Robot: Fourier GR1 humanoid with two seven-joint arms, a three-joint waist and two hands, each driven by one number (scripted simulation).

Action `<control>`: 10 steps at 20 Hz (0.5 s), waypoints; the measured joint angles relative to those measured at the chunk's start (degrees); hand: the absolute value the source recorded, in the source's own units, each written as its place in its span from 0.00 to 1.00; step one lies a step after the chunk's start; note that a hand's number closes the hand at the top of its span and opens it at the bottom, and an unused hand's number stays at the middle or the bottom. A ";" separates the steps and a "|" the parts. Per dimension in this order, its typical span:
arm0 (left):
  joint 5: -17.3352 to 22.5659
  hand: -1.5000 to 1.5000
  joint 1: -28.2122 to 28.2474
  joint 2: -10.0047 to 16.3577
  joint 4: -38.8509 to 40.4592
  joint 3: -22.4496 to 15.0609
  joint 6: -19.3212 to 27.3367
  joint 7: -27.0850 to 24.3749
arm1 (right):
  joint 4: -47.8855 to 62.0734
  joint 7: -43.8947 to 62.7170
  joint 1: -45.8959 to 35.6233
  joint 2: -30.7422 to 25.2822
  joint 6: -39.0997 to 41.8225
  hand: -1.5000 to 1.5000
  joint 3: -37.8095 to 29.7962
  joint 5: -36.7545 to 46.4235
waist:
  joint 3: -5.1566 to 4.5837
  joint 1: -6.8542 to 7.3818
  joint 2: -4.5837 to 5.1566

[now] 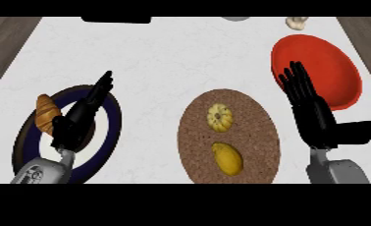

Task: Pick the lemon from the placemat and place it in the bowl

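lemon: lemon sits on the near half of the placemat, close to the tabletop's near edge; long axis runs roughly near-to-far, slightly skewed.
right robot hand: right robot hand open, fingers straight, holding nothing, over the near-left rim of the bowl.
key relation: lemon lies left of that hand, toward the near edge; right hand is nearer.
left robot hand: left robot hand open, empty, over the plate at near-left.
step: grasp not yet begun.

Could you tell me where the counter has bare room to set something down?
Bare counter lies between the dark plate and the placemat, and across the far side beyond both. The right is crowded: the right hand overlaps the red bowl beside the placemat.
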 measured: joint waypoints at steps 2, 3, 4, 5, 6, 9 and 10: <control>0.71 0.50 -0.42 0.07 -0.59 1.74 0.57 -0.42 | -2.61 0.60 -0.66 0.63 3.13 0.00 3.89 0.24 | 0.51 0.11 0.37; 0.93 0.50 -1.05 0.13 -0.83 2.75 1.04 -0.77 | -3.87 0.88 -1.44 1.09 5.67 0.00 6.68 0.21 | 0.67 0.68 0.44; 1.17 0.50 -1.84 0.13 -1.08 3.75 1.59 -1.06 | -5.24 1.22 -2.36 1.72 8.48 0.00 9.83 0.05 | 0.79 1.45 0.42; 1.37 0.50 -2.71 0.20 -1.35 4.78 2.14 -1.34 | -6.61 1.57 -3.35 2.47 11.45 0.00 13.32 -0.10 | 0.88 2.53 0.34; 1.60 0.50 -3.57 0.17 -1.62 5.81 2.72 -1.73 | -7.91 1.99 -4.61 3.24 14.52 0.00 16.81 -0.36 | 0.93 3.83 0.27; 3.34 0.50 -4.14 0.62 -1.20 10.08 4.51 -2.13 | -13.81 -1.38 -7.12 0.85 14.94 0.00 21.78 9.69 | 0.89 2.19 -0.47; 4.16 0.50 -3.86 1.00 -1.29 11.66 4.70 -2.42 | -16.06 -3.08 -5.59 0.93 14.17 0.00 23.88 12.52 | 0.98 1.40 -0.32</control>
